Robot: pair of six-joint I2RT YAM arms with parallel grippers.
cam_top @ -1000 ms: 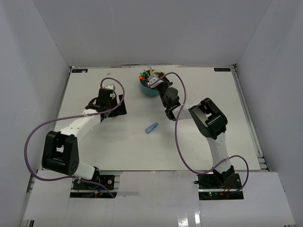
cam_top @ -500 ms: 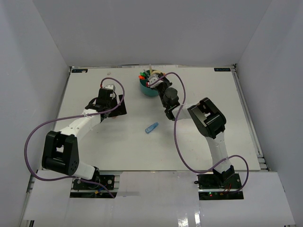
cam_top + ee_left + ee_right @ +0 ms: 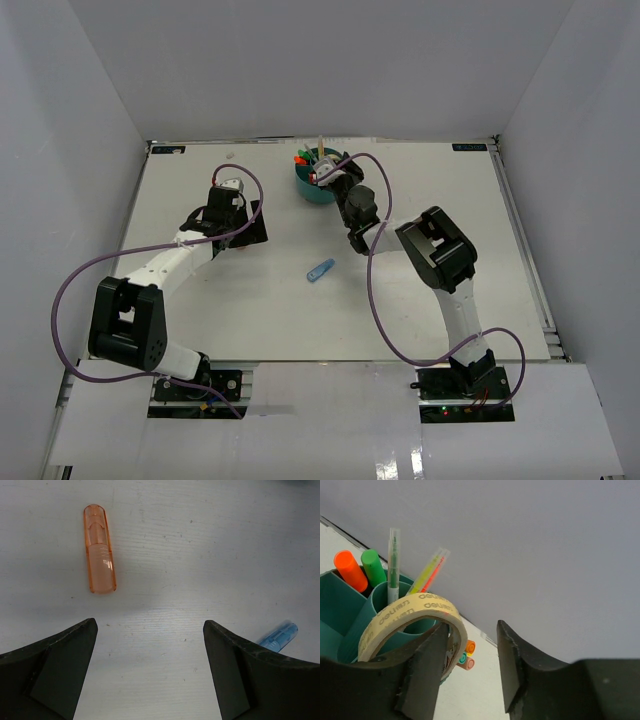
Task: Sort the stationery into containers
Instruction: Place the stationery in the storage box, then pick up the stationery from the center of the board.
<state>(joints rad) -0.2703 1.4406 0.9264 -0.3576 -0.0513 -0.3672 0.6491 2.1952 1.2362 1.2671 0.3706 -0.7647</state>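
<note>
- At twelve o'clock on the white table (image 3: 440, 300) stands the round teal plastic organizer (image 3: 305, 189), with thin pens and two capped highlighters upright in its compartments.
- Over its central cup we see the right gripper (image 3: 472, 632), jaws spread with bare wall showing through the gap between them.
- Toward nine o'clock of the table's middle, the left gripper (image 3: 150, 626) hangs low with jaws wide apart and nothing between them. If it closed here, we judge it would catch only air.
- Against the right gripper's nine o'clock finger, above the cup, lies the beige paper tape ring (image 3: 415, 607). We cannot tell whether it rests on the rim or hangs on that finger.
- If it hangs there, we think a pull-away could drag it out, knock the pens or tip the organizer. If it sits tilted on the rim, it may slide off and roll away.
- At eleven o'clock in the left wrist view lies a translucent orange plastic piece (image 3: 100, 550), unsorted.
- Near the table's middle lies the light-blue plastic clip (image 3: 320, 270), well apart from the organizer. Being small and flat, it could skid under a careless pinch.
</note>
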